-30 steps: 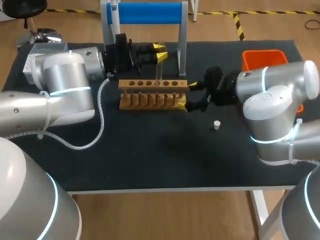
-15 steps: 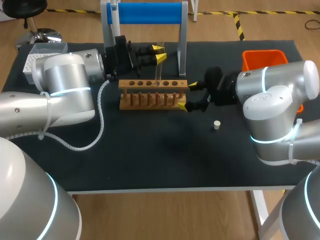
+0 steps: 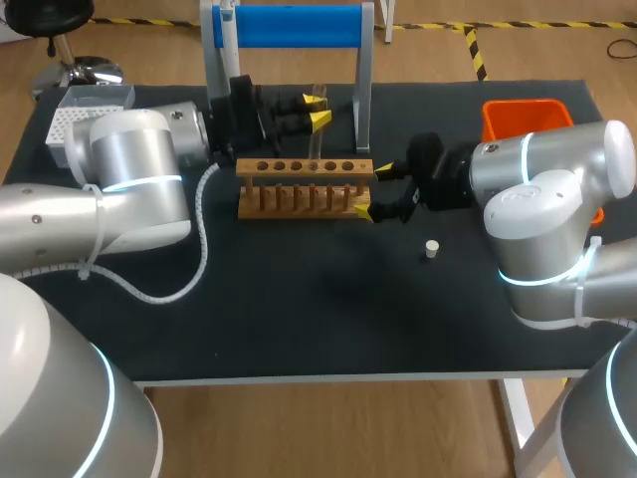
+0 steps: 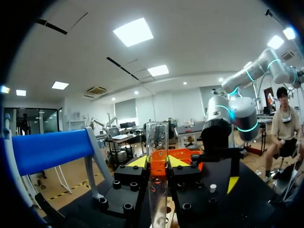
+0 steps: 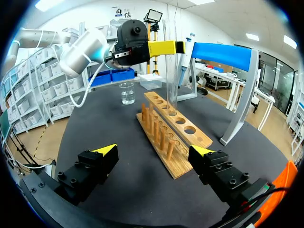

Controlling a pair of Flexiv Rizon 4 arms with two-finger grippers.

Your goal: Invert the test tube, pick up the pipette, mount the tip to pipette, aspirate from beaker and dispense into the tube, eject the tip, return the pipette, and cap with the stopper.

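- head view, lower right of the middle: a small white stopper (image 3: 431,249) stands alone on the black table (image 3: 299,319), apart from everything else.
- just above it in the frame, the right gripper (image 3: 373,191) comes in from the right edge and lies level at the right end of the wooden rack (image 3: 304,185). its fingers are spread wide, one yellow tip by the rack's near corner, the other by its far corner, with nothing pinched.
- right wrist view: the rack's end lies just ahead of the spread fingers and between them. whether a tip touches the wood i cannot tell.
- the clear test tube (image 3: 316,134) stands upright a little above the frame's middle, mouth upward, its lower end at a hole right of the rack's middle. whether it is seated there i cannot tell.
- the left gripper (image 3: 318,108), coming from the left edge, pinches the tube well above the rack, with a yellow tip pressed on each side.
- a clear beaker (image 5: 126,93) stands on the table beyond the rack's far end, under the left arm.
- farther back, upper middle of the head view: a stand (image 3: 289,25) with a blue bar, and a pipette (image 5: 185,57) hanging by one post.
- upper right: an orange bin (image 3: 518,112), partly behind the right arm.
- upper left: a white tip box (image 3: 78,103), near the table's far corner.
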